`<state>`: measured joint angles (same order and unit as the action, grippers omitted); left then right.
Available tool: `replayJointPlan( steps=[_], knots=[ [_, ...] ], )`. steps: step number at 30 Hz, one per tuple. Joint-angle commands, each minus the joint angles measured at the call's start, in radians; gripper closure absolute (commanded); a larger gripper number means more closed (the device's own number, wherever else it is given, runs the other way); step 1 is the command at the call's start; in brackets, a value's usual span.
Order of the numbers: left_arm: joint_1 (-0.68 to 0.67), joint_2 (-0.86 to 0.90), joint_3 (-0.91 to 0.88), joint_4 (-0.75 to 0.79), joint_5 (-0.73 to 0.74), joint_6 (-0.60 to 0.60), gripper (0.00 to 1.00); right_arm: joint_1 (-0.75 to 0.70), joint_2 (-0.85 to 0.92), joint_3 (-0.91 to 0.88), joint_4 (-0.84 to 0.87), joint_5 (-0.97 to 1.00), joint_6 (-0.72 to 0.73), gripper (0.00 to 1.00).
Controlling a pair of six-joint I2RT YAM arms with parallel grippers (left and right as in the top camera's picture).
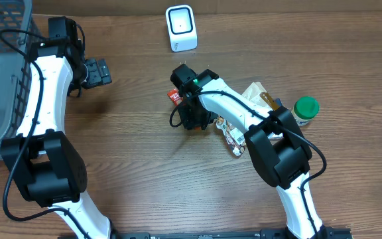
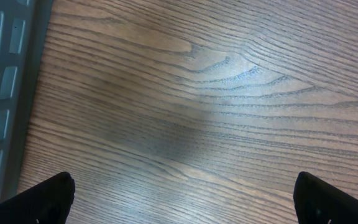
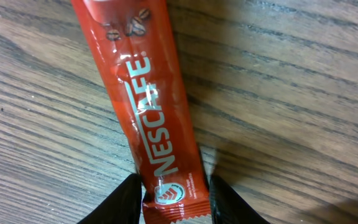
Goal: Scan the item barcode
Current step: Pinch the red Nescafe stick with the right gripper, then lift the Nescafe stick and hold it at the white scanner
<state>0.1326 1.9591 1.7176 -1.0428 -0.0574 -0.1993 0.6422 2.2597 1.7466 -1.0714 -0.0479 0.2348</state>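
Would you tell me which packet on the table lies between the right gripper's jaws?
The red Nescafé stick sachet, its end between the jaws of the right gripper; the patterned sachet and tan packet lie apart, beside that arm.

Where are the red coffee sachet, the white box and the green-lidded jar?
red coffee sachet (image 3: 156, 124): right wrist view, on its logo.
white box (image 1: 181, 25): overhead view, on its top face.
green-lidded jar (image 1: 306, 106): overhead view, on the lid.
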Motion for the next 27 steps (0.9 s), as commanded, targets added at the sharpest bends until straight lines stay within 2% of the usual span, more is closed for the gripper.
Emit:
replayJointPlan(
  steps=[1,8,13,14,15,17,20,24,26,27],
  knots=[
    [-0.002,0.002,0.019,0.001,-0.005,0.017,0.00,0.000,-0.047,0.026,0.004,-0.003,0.000,0.64],
    [-0.002,0.002,0.019,0.001,-0.005,0.017,0.00,0.000,-0.047,0.016,0.000,-0.003,0.000,0.79],
    [-0.002,0.002,0.019,0.001,-0.005,0.017,0.00,0.000,-0.046,-0.007,0.018,-0.002,0.000,0.81],
    [-0.002,0.002,0.019,0.001,-0.005,0.017,0.00,0.000,-0.046,-0.007,0.013,-0.003,0.000,0.84],
    [-0.002,0.002,0.019,0.001,-0.005,0.017,0.00,-0.001,-0.047,-0.003,0.003,-0.003,0.000,0.96],
    [-0.002,0.002,0.019,0.001,-0.005,0.017,0.00,-0.005,-0.054,0.013,-0.017,-0.029,-0.001,0.96],
    [-0.002,0.002,0.019,0.001,-0.005,0.017,0.00,-0.010,-0.093,0.016,-0.012,-0.117,-0.056,0.96],
    [-0.002,0.002,0.019,0.001,-0.005,0.017,0.00,-0.058,-0.189,0.016,-0.043,-0.356,-0.162,0.96],
    [-0.002,0.002,0.019,0.001,-0.005,0.017,0.00,-0.093,-0.216,0.016,-0.070,-0.496,-0.222,0.96],
    [-0.002,0.002,0.019,0.001,-0.005,0.017,0.00,-0.126,-0.227,0.016,-0.105,-0.655,-0.314,0.96]
  ],
)
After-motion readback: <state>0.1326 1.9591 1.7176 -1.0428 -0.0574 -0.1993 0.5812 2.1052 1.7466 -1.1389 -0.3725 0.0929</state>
